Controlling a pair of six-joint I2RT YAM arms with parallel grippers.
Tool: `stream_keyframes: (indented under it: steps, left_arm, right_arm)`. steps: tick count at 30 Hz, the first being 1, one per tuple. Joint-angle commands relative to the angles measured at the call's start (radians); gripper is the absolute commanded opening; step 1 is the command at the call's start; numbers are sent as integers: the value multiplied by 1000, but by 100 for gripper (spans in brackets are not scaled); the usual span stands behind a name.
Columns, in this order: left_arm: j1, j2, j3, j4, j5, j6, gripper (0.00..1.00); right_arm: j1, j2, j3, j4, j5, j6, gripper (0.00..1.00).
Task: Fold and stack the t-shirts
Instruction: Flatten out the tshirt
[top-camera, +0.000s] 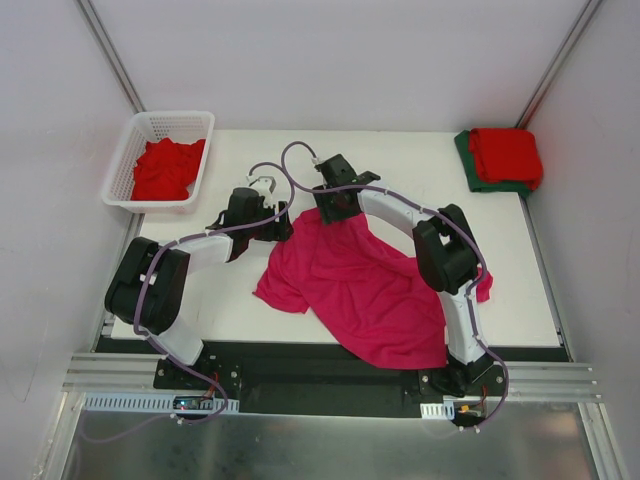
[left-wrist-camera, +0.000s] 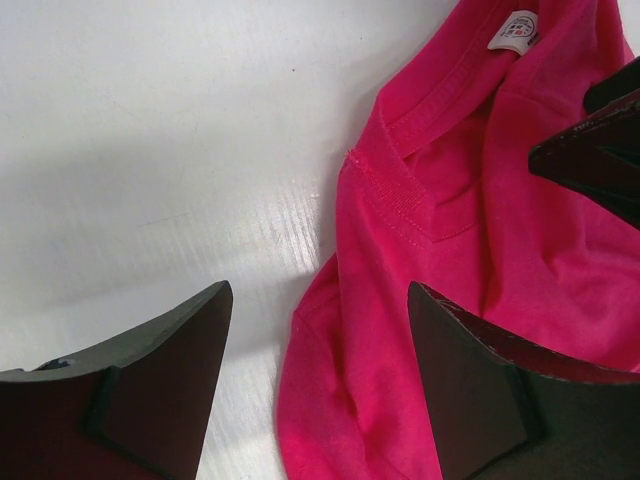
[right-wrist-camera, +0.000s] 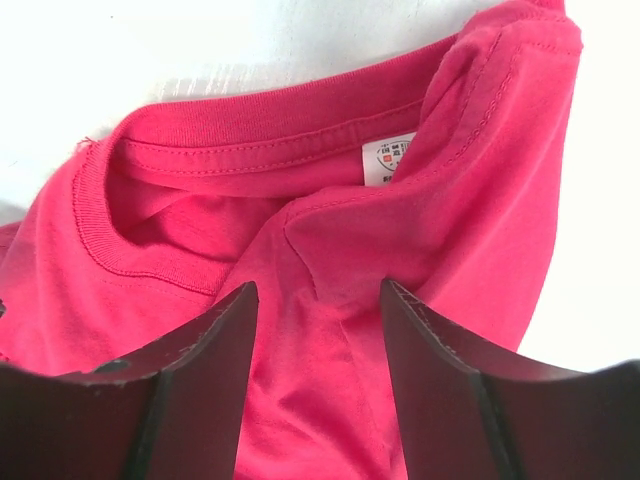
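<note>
Black fingers (right-wrist-camera: 190, 400) of the right tool (right-wrist-camera: 318, 290) filled the bottom of its wrist view. They stood apart and released, with pink cloth showing in the gap but nothing pinched. Just beyond them lay the ribbed collar (right-wrist-camera: 200, 140) of the magenta-pink t-shirt (top-camera: 360, 285), rumpled, with its small white neck label (right-wrist-camera: 388, 160) showing inside the neckline. The left tool (left-wrist-camera: 320, 290) was released too, with its fingers spread wide. One hung over the bare white tabletop (left-wrist-camera: 150, 150) and the other over the shirt's shoulder, and the cloth's edge ran between them. A dark part of the right tool showed at the right side of that view, near the label. Seen from above, the pink shirt lay wrinkled and partly spread across the middle of the tabletop. Its collar pointed to the far side, where both tools met, one sleeve pointed left, and its lower part reached over the near edge. The right arm arched above the shirt's right side. At the far left corner sat a white lattice basket (top-camera: 130, 190) holding crumpled red t-shirts (top-camera: 165, 168). At the far right corner a folded red t-shirt (top-camera: 507, 155) rested on a dark green t-shirt (top-camera: 466, 160), well apart from the pink one.
</note>
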Motion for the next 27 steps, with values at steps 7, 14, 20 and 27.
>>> stream_keyframes:
  steps: [7,14,20,27]
  left_arm:
    - [9,-7,33,38,17,-2,70]
    - [9,-7,33,39,21,1,70]
    - [9,1,33,44,26,-4,70]
    - [11,0,35,48,28,-5,69]
  right_arm:
    - [-2,12,43,10,-25,2,56]
    - [-2,29,80,7,-32,8,56]
    - [-1,15,97,4,-32,5,57]
    - [-2,46,118,1,-26,-1,57]
